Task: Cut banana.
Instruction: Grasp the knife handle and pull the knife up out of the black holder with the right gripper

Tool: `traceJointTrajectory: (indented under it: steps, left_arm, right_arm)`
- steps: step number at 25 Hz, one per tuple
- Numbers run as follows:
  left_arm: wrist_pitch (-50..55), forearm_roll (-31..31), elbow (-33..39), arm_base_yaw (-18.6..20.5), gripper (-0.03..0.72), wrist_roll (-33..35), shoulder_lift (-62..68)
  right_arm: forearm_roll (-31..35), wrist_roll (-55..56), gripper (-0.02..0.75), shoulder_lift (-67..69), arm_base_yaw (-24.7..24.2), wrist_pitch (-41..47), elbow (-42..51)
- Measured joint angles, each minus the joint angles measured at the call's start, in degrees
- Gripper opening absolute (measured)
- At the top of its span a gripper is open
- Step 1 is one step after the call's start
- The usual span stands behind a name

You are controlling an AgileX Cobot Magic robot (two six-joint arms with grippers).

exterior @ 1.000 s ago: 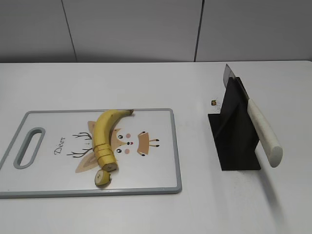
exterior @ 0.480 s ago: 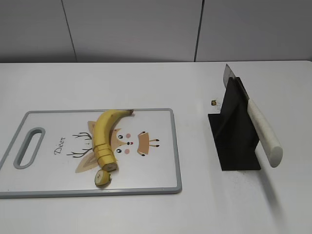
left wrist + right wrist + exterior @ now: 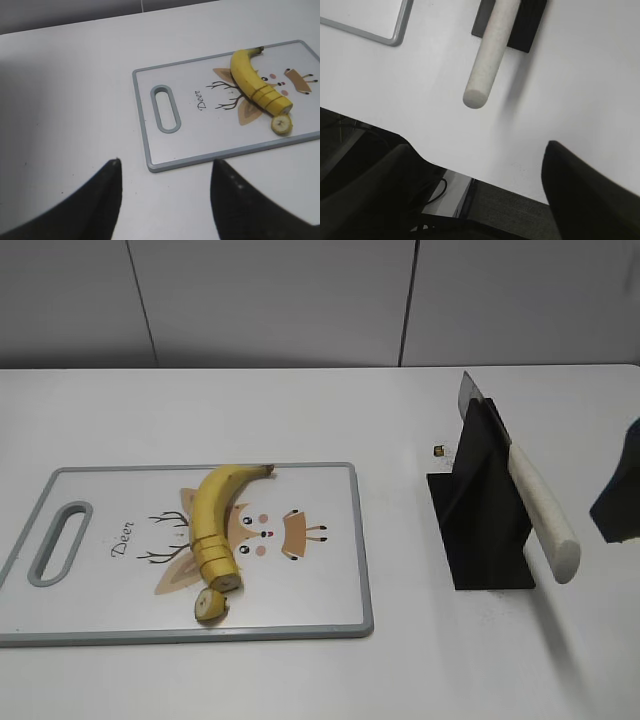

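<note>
We see only a dark sliver of our right gripper (image 3: 622, 496) at the table's right edge; both it and our left gripper (image 3: 165, 192) have their fingers spread with nothing between. One banana (image 3: 210, 520) lies on the one cutting board (image 3: 320, 580) near the table's front left, one loose slice (image 3: 210, 605) beside its cut end, and one knife (image 3: 535, 510) sits in a black stand (image 3: 480, 530).

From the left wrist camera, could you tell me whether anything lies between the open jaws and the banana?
Only bare table and the cutting board's handle end lie between; nothing stands in the way of the banana.

The word "Deer" stands in script on the cutting board (image 3: 330, 540), beside its handle slot.
</note>
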Motion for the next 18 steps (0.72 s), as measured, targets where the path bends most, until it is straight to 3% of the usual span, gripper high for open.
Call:
traceJointTrajectory:
  steps: [12, 18]
  left_arm:
    - [0.00, 0.00, 0.00, 0.00, 0.551, 0.00, 0.00]
    - [0.00, 0.00, 0.00, 0.00, 0.551, 0.00, 0.00]
  right_arm:
    - [1.58, 3.66, 0.593, 10.50, 0.05, -5.32, -2.20]
    - [-2.03, 8.72, 0.592, 16.32, 0.05, -5.72, -3.31]
